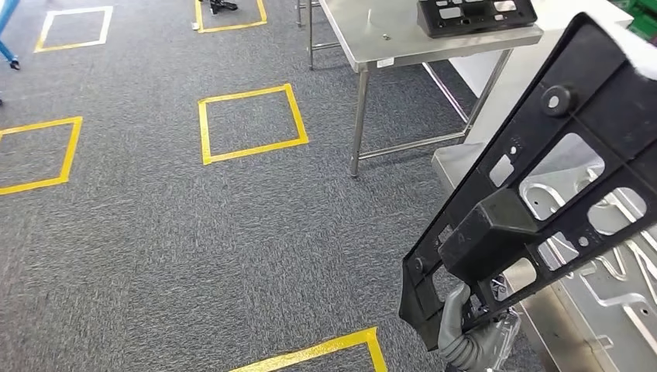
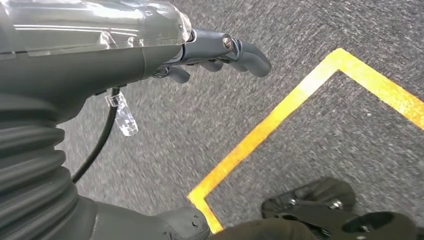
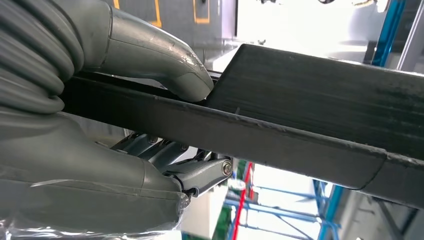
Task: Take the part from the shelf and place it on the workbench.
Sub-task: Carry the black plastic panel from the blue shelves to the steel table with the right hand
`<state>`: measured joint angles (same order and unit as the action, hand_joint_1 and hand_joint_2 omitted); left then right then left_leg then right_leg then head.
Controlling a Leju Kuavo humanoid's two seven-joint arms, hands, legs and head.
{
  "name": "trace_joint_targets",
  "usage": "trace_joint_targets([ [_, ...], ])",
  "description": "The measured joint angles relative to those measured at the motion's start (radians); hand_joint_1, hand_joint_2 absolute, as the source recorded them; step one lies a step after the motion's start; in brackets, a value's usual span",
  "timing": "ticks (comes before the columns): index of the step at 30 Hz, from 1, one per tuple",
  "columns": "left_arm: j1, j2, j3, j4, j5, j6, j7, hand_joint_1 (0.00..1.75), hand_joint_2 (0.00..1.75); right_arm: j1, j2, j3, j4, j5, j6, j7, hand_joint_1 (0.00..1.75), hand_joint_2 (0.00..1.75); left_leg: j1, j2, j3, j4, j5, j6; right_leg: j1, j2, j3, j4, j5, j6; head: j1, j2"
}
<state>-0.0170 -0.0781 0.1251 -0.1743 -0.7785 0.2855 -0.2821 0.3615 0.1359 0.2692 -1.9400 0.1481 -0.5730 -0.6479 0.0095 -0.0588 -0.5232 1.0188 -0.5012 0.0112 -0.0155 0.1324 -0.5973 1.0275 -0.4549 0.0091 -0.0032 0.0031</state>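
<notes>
The part (image 1: 542, 194) is a long black plastic frame with cut-outs, tilted up across the right side of the head view. My right hand (image 1: 467, 329) grips its lower end near the bottom edge. In the right wrist view the thumb (image 3: 170, 65) presses on one face of the part (image 3: 310, 115) and the fingers (image 3: 195, 170) wrap under the other. The steel workbench (image 1: 387, 43) stands ahead at the top. My left hand (image 2: 215, 55) hangs over the carpet, holding nothing, its fingers stretched out.
A second black part (image 1: 476, 15) lies on the workbench. Silver metal panels (image 1: 612, 294) sit on a surface behind the held part at the right. Yellow tape squares (image 1: 249, 124) mark the grey carpet, and a tape corner (image 2: 280, 125) lies below my left hand.
</notes>
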Motion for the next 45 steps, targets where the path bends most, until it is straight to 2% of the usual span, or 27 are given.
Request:
trace_joint_targets([
  [2, 0.001, -0.002, 0.0, 0.0, -0.001, 0.013, -0.012, 0.0, 1.75, 0.017, 0.0, -0.006, -0.021, 0.019, -0.009, -0.002, 1.75, 1.75, 0.003, 0.027, 0.002, -0.011, 0.01, 0.015, 0.003, -0.034, -0.016, 0.03, -0.023, 0.009, 0.005, 0.0],
  [4, 0.005, -0.003, 0.0, 0.0, 0.0, 0.026, -0.026, 0.0, 1.75, 0.026, 0.0, -0.009, -0.037, 0.033, -0.014, -0.002, 1.75, 1.75, 0.003, 0.055, 0.0, -0.017, 0.015, 0.024, 0.005, -0.095, -0.065, 0.132, -0.087, 0.015, 0.013, 0.0],
  [6, 0.009, -0.004, 0.0, 0.0, 0.0, 0.035, -0.039, 0.0, 1.75, 0.035, 0.0, -0.01, -0.044, 0.038, -0.015, -0.001, 1.75, 1.75, 0.0, 0.086, -0.004, -0.017, 0.015, 0.025, 0.003, -0.12, -0.118, 0.25, -0.138, 0.02, 0.015, 0.0],
  [7, 0.01, -0.004, 0.0, 0.0, 0.0, 0.039, -0.044, 0.0, 1.75, 0.041, 0.0, -0.012, -0.047, 0.039, -0.015, 0.0, 1.75, 1.75, -0.001, 0.1, -0.005, -0.016, 0.014, 0.025, 0.002, -0.125, -0.126, 0.272, -0.14, 0.022, 0.015, 0.0],
  [8, 0.01, -0.004, 0.0, 0.0, 0.0, 0.042, -0.047, 0.0, 1.75, 0.046, 0.0, -0.014, -0.049, 0.039, -0.015, 0.0, 1.75, 1.75, -0.001, 0.114, -0.004, -0.016, 0.013, 0.024, 0.001, -0.13, -0.112, 0.254, -0.122, 0.022, 0.015, 0.0],
  [11, 0.009, -0.005, 0.0, 0.0, 0.0, 0.044, -0.051, 0.0, 1.75, 0.054, 0.0, -0.017, -0.06, 0.039, -0.015, 0.0, 1.75, 1.75, -0.004, 0.147, 0.002, -0.014, 0.006, 0.015, 0.007, -0.184, 0.004, 0.053, -0.041, 0.014, 0.015, 0.0],
  [13, 0.008, -0.005, 0.0, 0.0, 0.0, 0.044, -0.053, 0.0, 1.75, 0.056, 0.0, -0.018, -0.066, 0.039, -0.015, 0.0, 1.75, 1.75, -0.009, 0.164, 0.008, -0.013, 0.001, 0.005, 0.014, -0.206, 0.038, -0.012, -0.028, 0.002, 0.014, 0.0],
  [15, 0.005, -0.006, 0.0, 0.0, 0.0, 0.045, -0.055, 0.0, 1.75, 0.061, 0.0, -0.019, -0.069, 0.039, -0.016, 0.0, 1.75, 1.75, -0.01, 0.181, 0.014, -0.013, -0.003, -0.005, 0.016, -0.183, 0.036, -0.013, -0.026, -0.009, 0.013, 0.0],
  [17, 0.002, -0.006, 0.0, 0.0, -0.001, 0.05, -0.059, 0.0, 1.75, 0.066, 0.0, -0.021, -0.073, 0.039, -0.017, 0.0, 1.75, 1.75, -0.007, 0.153, 0.009, 0.012, -0.026, -0.015, 0.011, -0.162, 0.036, -0.019, -0.021, -0.02, 0.01, 0.0],
  [19, 0.004, -0.006, 0.0, 0.0, -0.002, 0.057, -0.064, 0.0, 1.75, 0.07, 0.0, -0.022, -0.077, 0.036, -0.016, 0.001, 1.75, 1.75, -0.003, 0.096, -0.03, 0.105, -0.085, -0.023, 0.006, -0.142, 0.036, -0.022, -0.016, -0.029, 0.006, 0.0],
  [21, 0.008, -0.006, 0.0, 0.0, -0.008, 0.061, -0.07, 0.0, 1.75, 0.076, 0.0, -0.024, -0.077, 0.026, -0.012, 0.002, 1.75, 1.75, -0.002, 0.072, -0.09, 0.237, -0.141, -0.024, 0.007, -0.117, 0.034, -0.021, -0.015, -0.032, 0.004, 0.0],
  [22, 0.009, -0.007, -0.001, 0.0, -0.015, 0.061, -0.072, 0.0, 1.75, 0.081, 0.0, -0.026, -0.077, 0.02, -0.01, 0.001, 1.75, 1.75, -0.002, 0.068, -0.11, 0.28, -0.149, -0.023, 0.008, -0.102, 0.034, -0.02, -0.014, -0.033, 0.004, 0.0],
  [23, 0.01, -0.007, -0.004, 0.0, -0.027, 0.061, -0.072, 0.0, 1.75, 0.085, 0.0, -0.028, -0.077, 0.014, -0.007, 0.0, 1.75, 1.75, -0.002, 0.066, -0.111, 0.278, -0.133, -0.021, 0.009, -0.087, 0.035, -0.018, -0.014, -0.033, 0.004, 0.0],
  [24, 0.011, -0.008, -0.008, 0.0, -0.041, 0.062, -0.07, 0.0, 1.75, 0.089, 0.001, -0.031, -0.077, 0.011, -0.004, -0.002, 1.75, 1.75, -0.002, 0.062, -0.095, 0.237, -0.099, -0.019, 0.009, -0.071, 0.035, -0.016, -0.014, -0.032, 0.004, 0.0],
  [26, 0.013, -0.013, -0.022, 0.0, -0.068, 0.064, -0.057, 0.0, 1.75, 0.095, 0.004, -0.035, -0.078, 0.009, 0.0, -0.004, 1.75, 1.75, 0.0, 0.018, -0.038, 0.098, -0.026, -0.012, 0.01, -0.042, 0.033, -0.009, -0.016, -0.028, 0.004, 0.0],
  [27, 0.013, -0.018, -0.028, 0.0, -0.076, 0.064, -0.05, 0.0, 1.75, 0.097, 0.006, -0.036, -0.08, 0.01, 0.0, -0.004, 1.75, 1.75, 0.001, -0.007, -0.019, 0.046, -0.006, -0.009, 0.01, -0.029, 0.029, -0.005, -0.016, -0.024, 0.005, 0.0],
  [29, 0.011, -0.026, -0.038, 0.0, -0.086, 0.062, -0.038, 0.0, 1.75, 0.102, 0.01, -0.038, -0.084, 0.019, -0.001, -0.004, 1.75, 1.75, 0.0, -0.031, -0.007, 0.011, -0.002, -0.003, 0.007, -0.007, 0.019, -0.001, -0.014, -0.011, 0.005, 0.0],
  [30, 0.009, -0.029, -0.042, 0.0, -0.088, 0.058, -0.033, 0.0, 1.75, 0.105, 0.011, -0.038, -0.087, 0.025, -0.003, -0.005, 1.75, 1.75, -0.001, -0.02, -0.006, 0.008, 0.002, 0.002, 0.004, 0.005, 0.015, -0.002, -0.01, -0.003, 0.005, 0.0],
  [31, 0.007, -0.032, -0.046, 0.0, -0.09, 0.053, -0.028, 0.0, 1.75, 0.109, 0.012, -0.038, -0.09, 0.031, -0.007, -0.005, 1.75, 1.75, -0.001, -0.006, -0.004, 0.003, 0.006, 0.01, 0.003, 0.0, 0.012, 0.0, -0.01, 0.003, 0.005, 0.0],
  [32, 0.005, -0.035, -0.048, 0.0, -0.091, 0.047, -0.023, 0.0, 1.75, 0.111, 0.013, -0.039, -0.093, 0.037, -0.01, -0.005, 1.75, 1.75, 0.0, 0.008, -0.002, -0.003, 0.011, 0.018, 0.004, -0.023, 0.005, 0.011, -0.018, 0.008, 0.008, 0.0],
  [35, 0.008, -0.039, -0.05, 0.0, -0.091, 0.035, -0.009, 0.0, 1.75, 0.11, 0.013, -0.039, -0.098, 0.051, -0.012, -0.003, 1.75, 1.75, -0.001, 0.053, -0.004, -0.014, 0.018, 0.032, 0.004, -0.114, -0.062, 0.147, -0.101, 0.019, 0.016, 0.0],
  [37, 0.01, -0.039, -0.05, 0.0, -0.088, 0.029, 0.001, 0.0, 1.75, 0.11, 0.013, -0.039, -0.098, 0.056, -0.011, -0.001, 1.75, 1.75, -0.003, 0.084, -0.007, -0.013, 0.018, 0.033, 0.0, -0.126, -0.109, 0.249, -0.141, 0.026, 0.017, 0.0],
  [38, 0.01, -0.039, -0.05, 0.0, -0.085, 0.026, 0.009, 0.0, 1.75, 0.11, 0.013, -0.039, -0.098, 0.056, -0.01, 0.002, 1.75, 1.75, -0.003, 0.098, -0.007, -0.013, 0.017, 0.033, -0.001, -0.129, -0.111, 0.259, -0.135, 0.028, 0.017, 0.0],
  [40, 0.009, -0.039, -0.049, 0.0, -0.078, 0.015, 0.028, 0.0, 1.75, 0.11, 0.013, -0.039, -0.097, 0.055, -0.003, 0.012, 1.75, 1.75, -0.004, 0.125, -0.003, -0.013, 0.014, 0.03, -0.001, -0.145, -0.055, 0.166, -0.078, 0.026, 0.018, 0.0],
  [42, 0.008, -0.039, -0.049, 0.0, -0.075, 0.002, 0.047, 0.0, 1.75, 0.107, 0.013, -0.037, -0.096, 0.054, 0.006, 0.024, 1.75, 1.75, -0.009, 0.145, 0.003, -0.012, 0.009, 0.022, 0.006, -0.187, 0.018, 0.034, -0.033, 0.015, 0.017, 0.0],
  [44, 0.007, -0.037, -0.049, 0.0, -0.073, -0.008, 0.061, 0.0, 1.75, 0.105, 0.013, -0.035, -0.094, 0.054, 0.009, 0.032, 1.75, 1.75, -0.015, 0.161, 0.007, -0.011, 0.004, 0.012, 0.013, -0.203, 0.038, -0.013, -0.027, 0.001, 0.016, 0.0],
  [45, 0.006, -0.037, -0.049, 0.0, -0.073, -0.01, 0.065, 0.0, 1.75, 0.105, 0.013, -0.034, -0.092, 0.054, 0.01, 0.034, 1.75, 1.75, -0.016, 0.17, 0.009, -0.012, 0.003, 0.007, 0.014, -0.191, 0.036, -0.013, -0.025, -0.004, 0.016, 0.0],
])
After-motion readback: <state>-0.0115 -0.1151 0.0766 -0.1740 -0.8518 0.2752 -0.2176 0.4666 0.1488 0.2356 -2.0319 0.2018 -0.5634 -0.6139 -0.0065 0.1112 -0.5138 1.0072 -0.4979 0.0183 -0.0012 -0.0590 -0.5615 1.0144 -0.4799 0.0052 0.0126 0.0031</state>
